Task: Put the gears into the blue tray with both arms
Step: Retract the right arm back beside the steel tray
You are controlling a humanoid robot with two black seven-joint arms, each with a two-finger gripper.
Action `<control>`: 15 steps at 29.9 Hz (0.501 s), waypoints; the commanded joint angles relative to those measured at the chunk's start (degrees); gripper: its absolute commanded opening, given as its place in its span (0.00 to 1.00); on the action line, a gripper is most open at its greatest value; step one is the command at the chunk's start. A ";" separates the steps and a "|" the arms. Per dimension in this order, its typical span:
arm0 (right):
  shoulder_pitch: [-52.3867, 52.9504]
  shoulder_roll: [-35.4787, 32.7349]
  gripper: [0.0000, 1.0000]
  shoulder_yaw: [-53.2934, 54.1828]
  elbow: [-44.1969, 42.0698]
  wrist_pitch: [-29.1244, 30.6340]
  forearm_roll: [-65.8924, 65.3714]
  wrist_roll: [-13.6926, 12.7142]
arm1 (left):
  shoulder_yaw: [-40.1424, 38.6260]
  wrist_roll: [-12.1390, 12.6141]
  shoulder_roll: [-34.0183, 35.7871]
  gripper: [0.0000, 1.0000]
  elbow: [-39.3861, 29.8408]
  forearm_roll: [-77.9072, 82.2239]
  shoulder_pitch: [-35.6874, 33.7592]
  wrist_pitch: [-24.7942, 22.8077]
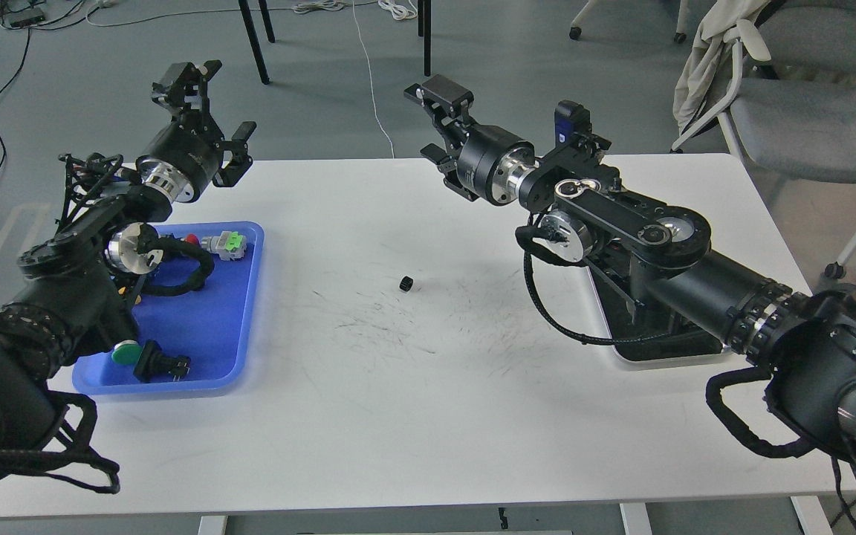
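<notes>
Only one gear (406, 283) in sight, alone on the bare white table (413, 416) near its middle, well apart from the blue tray (246, 327) at the left and from the steel tray (625, 355) half hidden under the right arm. Both grippers raised near the far table edge, neither near the gear: left gripper (209, 122) with fingers spread and empty; right gripper (439, 122) also apparently spread with nothing between the fingers, though seen partly end-on. Step in hand, by judgement: moving the raised right arm, not yet reaching down for the gear. Best done by lowering straight from above, fingers straddling the rim, closing only once the tips are down at the tabletop, since so small a ring would likely skid or flip if nudged sideways. Nearer the right gripper, though either could serve. Tray already crowded with a green push button (128, 352) and a grey connector (226, 246), so an open blue patch near the tray's right side preferable for release. Gear seemingly on its side or tilted, centre hole facing roughly leftward rather than up; too small to settle. No long axis worth naming on a round ring.
</notes>
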 commanded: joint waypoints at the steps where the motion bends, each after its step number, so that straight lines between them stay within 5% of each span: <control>1: -2.93 -6.50 0.94 9.59 0.31 1.15 7.10 -0.08 | 4.64 0.01 0.07 0.98 0.01 1.46 -1.51 0.00; 15: -19.72 -19.26 0.94 28.95 -0.57 12.31 25.22 0.00 | 16.25 -0.16 -3.79 0.98 -4.45 15.86 -11.18 0.00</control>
